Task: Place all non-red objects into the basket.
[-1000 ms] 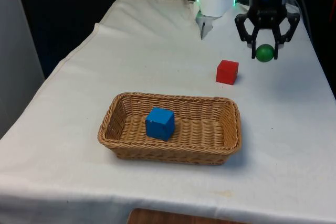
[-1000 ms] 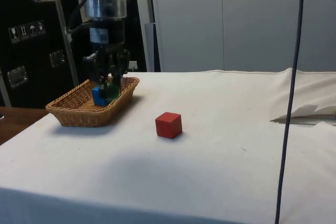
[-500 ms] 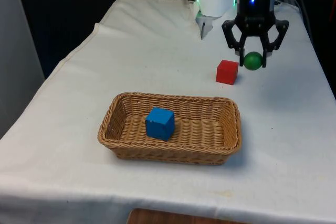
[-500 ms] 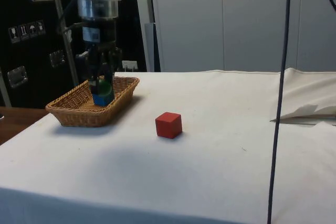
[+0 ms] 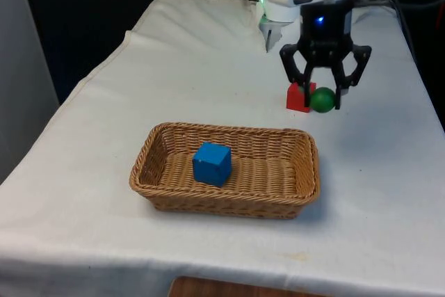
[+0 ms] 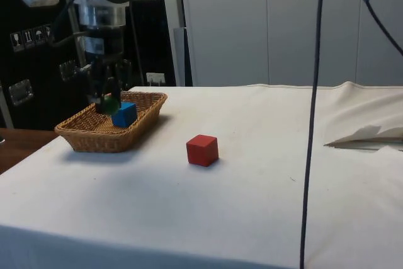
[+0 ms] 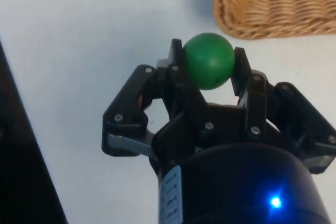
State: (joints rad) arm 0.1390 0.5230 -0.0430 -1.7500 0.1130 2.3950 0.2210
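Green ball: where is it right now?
The green ball is held in the gripper above the table, just to the front view's right of the red cube, beyond the basket holding the blue cube.

Colours here are pretty simple. The ball [image 5: 322, 99] is plain solid green, no markings, and it reads the same bright green in the wrist shot [image 7: 209, 60]. The gripper [image 5: 323, 99] around it is all black, shiny in spots. One cube [image 5: 211, 163] is a flat mid blue, the other cube [image 6: 202, 150] is plain red, slightly darker on its shaded faces. The wicker basket [image 5: 292, 145] is a warm tan-brown with a tight woven pattern and a braided-looking rim. The tablecloth [image 5: 139, 88] is plain white, no print.
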